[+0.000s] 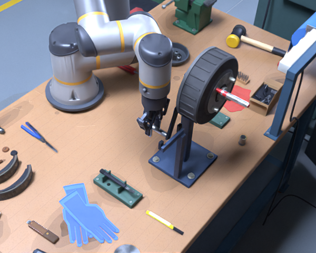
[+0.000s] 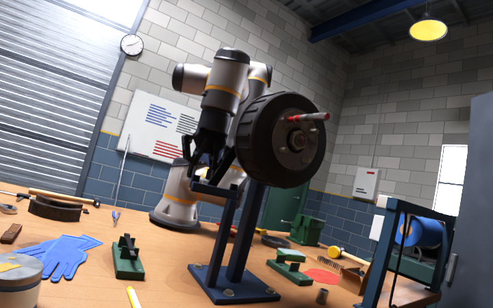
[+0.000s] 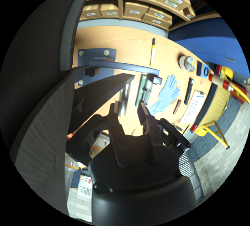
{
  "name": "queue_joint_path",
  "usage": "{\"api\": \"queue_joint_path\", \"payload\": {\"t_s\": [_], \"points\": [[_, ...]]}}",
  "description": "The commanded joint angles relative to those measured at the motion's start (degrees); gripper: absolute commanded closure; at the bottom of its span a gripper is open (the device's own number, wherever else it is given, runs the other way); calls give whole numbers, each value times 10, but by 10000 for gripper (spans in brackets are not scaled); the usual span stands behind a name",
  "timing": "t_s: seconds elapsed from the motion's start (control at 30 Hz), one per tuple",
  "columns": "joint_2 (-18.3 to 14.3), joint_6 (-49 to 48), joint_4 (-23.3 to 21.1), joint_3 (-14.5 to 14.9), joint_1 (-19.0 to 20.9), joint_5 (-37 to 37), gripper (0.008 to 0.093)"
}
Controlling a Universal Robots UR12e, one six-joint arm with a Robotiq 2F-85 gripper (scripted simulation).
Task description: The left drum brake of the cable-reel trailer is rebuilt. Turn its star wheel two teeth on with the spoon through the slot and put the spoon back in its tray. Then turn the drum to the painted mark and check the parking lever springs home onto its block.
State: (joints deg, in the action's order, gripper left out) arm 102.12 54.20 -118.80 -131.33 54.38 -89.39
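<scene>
The parking lever [image 1: 172, 123] is a dark bar slanting down behind the drum, and its bright metal handle end [image 1: 161, 132] sticks out beside my gripper [image 1: 150, 128], whose fingers stand open around that end without gripping it. The dark ribbed drum [image 1: 207, 84] stands upright on a blue stand, with a red-and-silver pin [image 1: 232, 97] jutting from its hub face. The lever's blue block arm [image 1: 172, 139] reaches out from the stand just below my fingers. The spoon [image 1: 117, 181] lies in its green tray [image 1: 118, 187] on the bench nearer the front.
The stand's blue base plate [image 1: 182, 161] is bolted to the bench right of my gripper. Blue gloves [image 1: 84, 215], a yellow marker [image 1: 163, 222] and brake shoes [image 1: 10, 177] lie toward the front. A mallet [image 1: 250, 42], a parts box [image 1: 265, 97] and a vise [image 1: 192, 13] sit beyond the drum.
</scene>
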Motion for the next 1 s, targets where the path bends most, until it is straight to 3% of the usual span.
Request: {"api": "queue_joint_path", "payload": {"t_s": [0.0, 0.97], "points": [[1, 0, -2, 3, -2, -6, 574], [19, 0, 42, 27, -2, -6, 574]]}}
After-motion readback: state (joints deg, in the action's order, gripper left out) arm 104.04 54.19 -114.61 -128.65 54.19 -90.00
